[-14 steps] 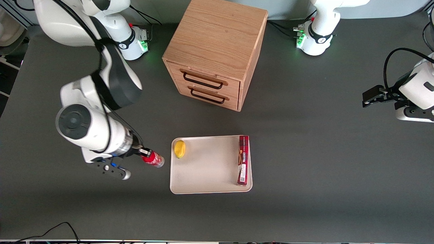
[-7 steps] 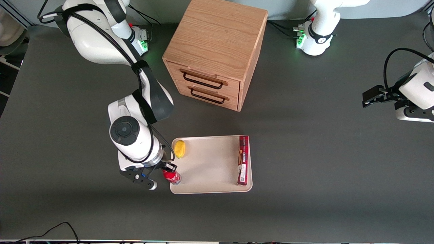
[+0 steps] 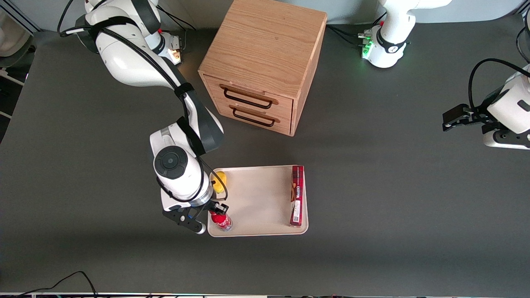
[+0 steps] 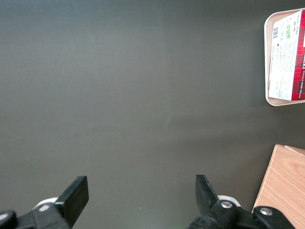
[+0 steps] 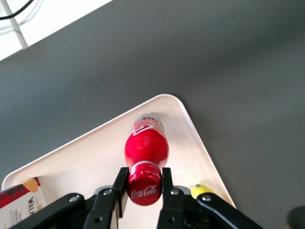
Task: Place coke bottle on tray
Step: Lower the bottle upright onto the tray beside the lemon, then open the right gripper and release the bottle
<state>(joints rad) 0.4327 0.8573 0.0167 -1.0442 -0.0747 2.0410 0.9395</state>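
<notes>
My right gripper [image 3: 217,210] is shut on the red cap of the coke bottle [image 3: 221,220], a small slim red bottle with white script. The bottle stands over the corner of the cream-white tray [image 3: 256,207] that is nearest the front camera and toward the working arm's end. In the right wrist view the fingers [image 5: 120,186] clamp the cap from both sides; the gripper [image 5: 144,185] holds the coke bottle [image 5: 146,151] with its clear base down at the tray [image 5: 86,162] near a rounded corner. I cannot tell whether the base touches the tray.
On the tray lie a yellow lemon [image 3: 220,179] beside the gripper and a long red box [image 3: 297,195] along the edge toward the parked arm. A wooden drawer cabinet [image 3: 263,62] with two shut drawers stands farther from the camera than the tray.
My gripper has carried the coke bottle from the bare table sideways to the tray, and it now holds the bottle over the tray's near corner.
</notes>
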